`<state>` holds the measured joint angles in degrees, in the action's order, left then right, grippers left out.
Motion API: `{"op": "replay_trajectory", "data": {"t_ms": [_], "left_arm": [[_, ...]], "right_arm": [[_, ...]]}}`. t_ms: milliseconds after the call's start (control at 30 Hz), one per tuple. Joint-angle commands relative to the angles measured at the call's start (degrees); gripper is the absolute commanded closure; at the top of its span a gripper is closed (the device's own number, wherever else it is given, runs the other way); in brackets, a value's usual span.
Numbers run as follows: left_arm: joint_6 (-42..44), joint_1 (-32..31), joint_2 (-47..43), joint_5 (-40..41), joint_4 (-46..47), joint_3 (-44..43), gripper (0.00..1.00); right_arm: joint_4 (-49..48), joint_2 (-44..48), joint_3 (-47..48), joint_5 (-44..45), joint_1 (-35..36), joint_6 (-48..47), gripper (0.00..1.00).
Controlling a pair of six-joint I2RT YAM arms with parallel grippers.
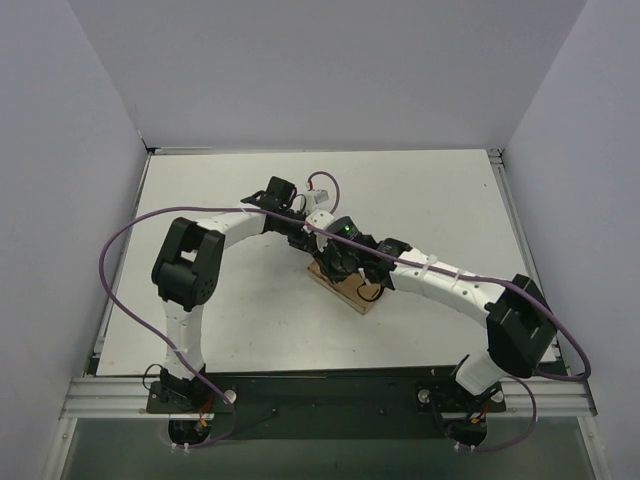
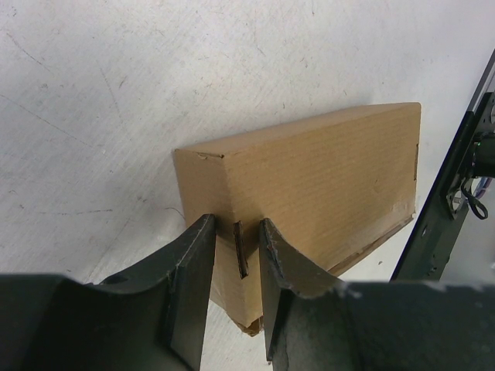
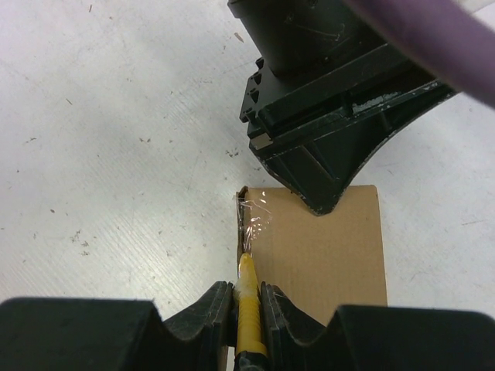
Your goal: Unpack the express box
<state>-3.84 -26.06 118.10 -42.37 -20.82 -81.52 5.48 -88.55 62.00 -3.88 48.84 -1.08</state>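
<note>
**Slitting the tape at the box's corner**

Cutting is the step in hand, by my reading. The right hand [image 3: 246,287] is closed tight on the knife [image 3: 250,332], whose tip sits in crumpled clear tape [image 3: 255,215] at the box's far left corner in its wrist view.

The box [image 2: 325,170] lies flat on the table [image 2: 116,93], near the middle, with both arms meeting over it. The left hand [image 2: 236,224] stands part-open at one end face, a finger on each side of a slotted tab. Whether it pinches the cardboard or only braces it, I cannot tell.

To do this well, the blade should stay shallow and follow the seam, so it parts tape and not whatever is inside. The left hand should bear firmly on its end so the box does not skate.

From above, the box's long axis runs diagonally, from far-left to near-right. One end faces the left hand; the long top face runs straight away from the right hand.
</note>
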Motion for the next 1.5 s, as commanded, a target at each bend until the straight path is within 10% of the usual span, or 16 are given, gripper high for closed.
{"op": "replay_trajectory", "data": {"t_ms": [0, 1467], "left_arm": [[3.2, 0.0, 2.7, 6.0, -2.6, -0.7, 0.63], [6.4, 0.1, 4.9, 5.0, -3.8, -2.8, 0.66]], "right_arm": [[3.0, 3.5, -1.4, 0.4, -0.7, 0.6, 1.00], [9.6, 10.5, -7.2, -7.1, -4.5, -3.1, 1.00]]}}
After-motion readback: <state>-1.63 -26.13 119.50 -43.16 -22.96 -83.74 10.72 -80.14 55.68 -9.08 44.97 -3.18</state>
